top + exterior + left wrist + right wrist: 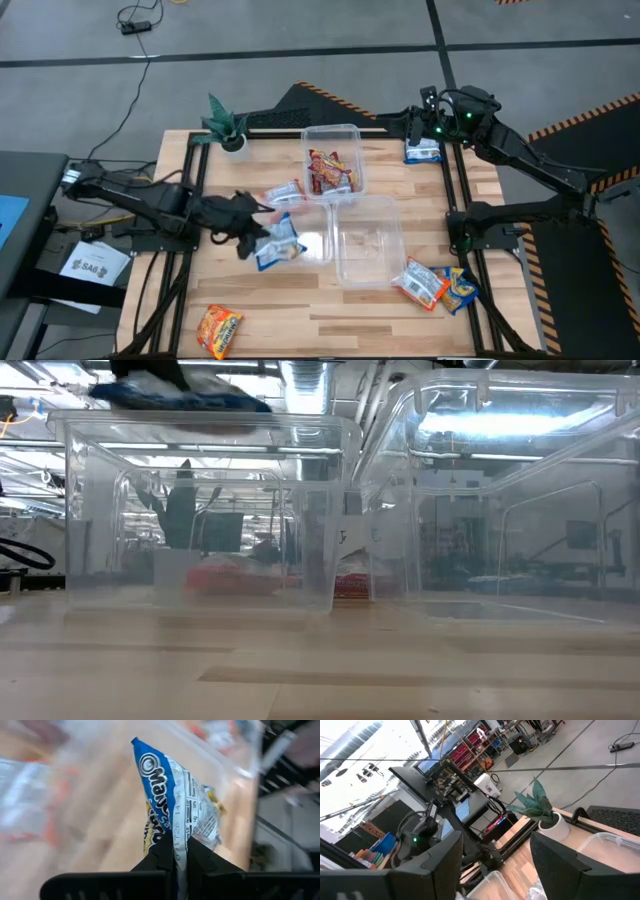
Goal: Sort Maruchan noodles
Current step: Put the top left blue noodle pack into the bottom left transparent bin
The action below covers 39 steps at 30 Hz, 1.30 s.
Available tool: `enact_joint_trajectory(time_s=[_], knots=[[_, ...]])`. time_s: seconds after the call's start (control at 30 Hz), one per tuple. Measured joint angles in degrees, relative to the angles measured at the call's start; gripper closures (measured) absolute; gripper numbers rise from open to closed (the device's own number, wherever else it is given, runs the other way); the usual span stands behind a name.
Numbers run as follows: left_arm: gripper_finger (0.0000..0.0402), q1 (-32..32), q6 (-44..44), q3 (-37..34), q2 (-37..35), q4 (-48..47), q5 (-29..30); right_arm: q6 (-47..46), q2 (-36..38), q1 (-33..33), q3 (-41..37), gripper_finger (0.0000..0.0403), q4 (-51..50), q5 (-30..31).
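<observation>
My left gripper (256, 240) is shut on a blue-white-yellow Maruchan packet (281, 243), held above the table at the left rim of a clear bin (316, 250). In the low view the packet (180, 393) shows above that bin's rim (200, 428). My right gripper (414, 126) is open at the table's far right corner, beside and above a blue packet (423, 152) that lies flat there. Red packets (328, 172) lie in the far bin (350, 135). Other packets lie flat on the table: one (285, 192) at the middle left, two (420, 283) (461, 290) at the near right, one orange (219, 330) at the near left. My left gripper pinches the packet's end (181, 845) between its two fingers (162, 857), edge-on. The packet sticks out past the fingertips toward the bin, lifted clear of the table. The fingers come from the table's left side.
A larger clear bin (368, 262) stands at the table's middle, next to the one by my left gripper. A small potted plant (226, 127) stands at the far left corner. Metal frame rails run along the table's sides.
</observation>
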<state>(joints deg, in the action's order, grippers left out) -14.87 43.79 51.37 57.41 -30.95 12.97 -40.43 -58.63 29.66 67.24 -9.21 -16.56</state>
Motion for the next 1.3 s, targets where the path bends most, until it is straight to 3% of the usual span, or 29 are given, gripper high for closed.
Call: enact_joint_trajectory(time_s=[0.13,0.47,0.67,1.03,1.3], knots=[[0.0394,0.1,-0.9,0.0,1.3,1.6,4.8,0.0,0.0,0.0,0.0,0.0148,0.0,0.0],[0.0390,1.5,-2.8,0.0,1.9,1.2,2.5,0.0,0.0,0.0,0.0,0.0148,-0.2,0.0],[0.0397,4.0,-6.7,-1.0,5.6,0.6,-2.5,0.0,0.0,0.0,0.0,0.0148,-0.4,0.0],[0.0396,9.9,-15.3,-0.9,19.1,5.6,-14.9,0.1,0.0,0.0,0.0,0.0148,-0.4,0.1],[0.0391,10.4,-18.3,-0.8,27.1,7.1,-17.4,0.0,0.0,0.0,0.0,0.0148,-0.4,0.1]])
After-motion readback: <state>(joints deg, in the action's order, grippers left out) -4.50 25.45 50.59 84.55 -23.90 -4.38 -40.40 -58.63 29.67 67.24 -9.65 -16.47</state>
